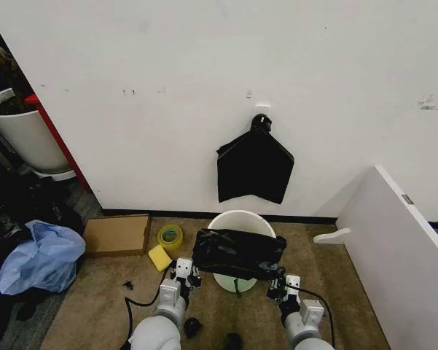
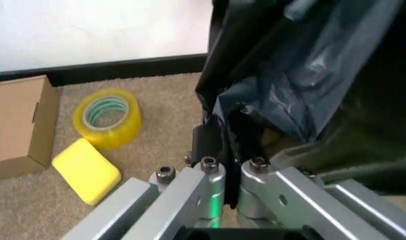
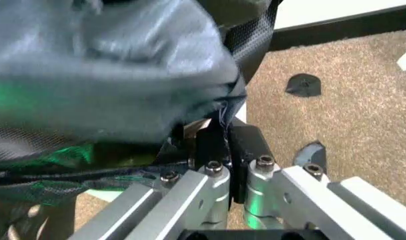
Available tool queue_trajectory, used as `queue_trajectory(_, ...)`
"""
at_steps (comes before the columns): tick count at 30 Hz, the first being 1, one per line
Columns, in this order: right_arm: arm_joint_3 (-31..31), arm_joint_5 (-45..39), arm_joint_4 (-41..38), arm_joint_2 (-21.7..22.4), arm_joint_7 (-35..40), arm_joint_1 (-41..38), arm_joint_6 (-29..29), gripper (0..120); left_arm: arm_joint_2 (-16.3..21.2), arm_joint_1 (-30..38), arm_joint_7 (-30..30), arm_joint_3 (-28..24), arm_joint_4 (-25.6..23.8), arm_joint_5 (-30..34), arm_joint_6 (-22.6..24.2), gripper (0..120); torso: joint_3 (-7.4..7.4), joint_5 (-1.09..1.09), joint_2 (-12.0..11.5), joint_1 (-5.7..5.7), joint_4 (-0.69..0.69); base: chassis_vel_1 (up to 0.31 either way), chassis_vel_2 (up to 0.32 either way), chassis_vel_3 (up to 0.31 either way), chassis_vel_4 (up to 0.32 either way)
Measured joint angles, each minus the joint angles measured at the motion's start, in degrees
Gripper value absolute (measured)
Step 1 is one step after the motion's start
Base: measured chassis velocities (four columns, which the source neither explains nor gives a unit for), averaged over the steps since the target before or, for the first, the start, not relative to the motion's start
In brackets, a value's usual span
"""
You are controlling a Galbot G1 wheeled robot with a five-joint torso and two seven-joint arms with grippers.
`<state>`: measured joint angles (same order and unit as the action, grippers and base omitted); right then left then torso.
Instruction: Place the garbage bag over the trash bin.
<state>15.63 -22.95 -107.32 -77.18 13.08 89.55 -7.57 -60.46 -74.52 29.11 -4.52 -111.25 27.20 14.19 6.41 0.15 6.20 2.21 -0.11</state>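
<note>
The glossy black garbage bag (image 1: 237, 252) is stretched flat between my two grippers, just above the near rim of the white trash bin (image 1: 240, 221) on the carpet by the wall. My left gripper (image 1: 189, 271) is shut on the bag's left edge, and the film (image 2: 302, 75) bunches over its fingers (image 2: 219, 137). My right gripper (image 1: 276, 283) is shut on the right edge, with the bag (image 3: 103, 65) draped above its fingers (image 3: 219, 145). The bin's far rim and inside still show beyond the bag.
A black bundle (image 1: 253, 166) hangs on the wall above the bin. Yellow tape roll (image 1: 170, 235), yellow sponge (image 1: 159, 257) and a cardboard box (image 1: 116, 235) lie left of it. A light blue bag (image 1: 40, 255) sits far left. A white panel (image 1: 393, 240) stands right.
</note>
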Motion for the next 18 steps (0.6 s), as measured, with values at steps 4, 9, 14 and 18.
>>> queue_trajectory(4, 0.18, 0.52, 2.16, -0.06, 0.0, -1.25, 0.78, 0, -1.94, 1.92, 0.69, -0.06, 3.07, -0.07, -0.05, 0, 0.0, -0.01, 0.0, 0.0, 0.0, 0.0, 0.0, 0.0, 0.0)
queue_trajectory(9, 0.26, 2.35, 4.04, 0.2, 0.02, -1.44, 1.74, 0, -2.22, 2.32, 0.82, -0.02, 5.34, -1.36, -0.28, 0, 0.0, 0.0, 0.0, 0.0, 0.0, 0.0, 0.0, 0.0, 0.0)
queue_trajectory(14, 0.56, 2.37, 4.8, -0.09, 0.57, -1.9, 3.3, 0, -3.27, 2.36, 0.92, 0.36, 6.68, -2.03, -0.94, 0, 0.0, 0.0, 0.0, 0.0, 0.0, 0.0, 0.0, 0.0, 0.0)
queue_trajectory(18, 0.56, 2.3, 3.75, 0.04, 0.65, -0.98, 3.63, 0, -3.36, 1.89, 1.13, 0.65, 5.72, -2.32, -1.1, 4, 0.0, 0.0, 0.0, 0.0, 0.0, 0.0, 0.0, 0.0, 0.0)
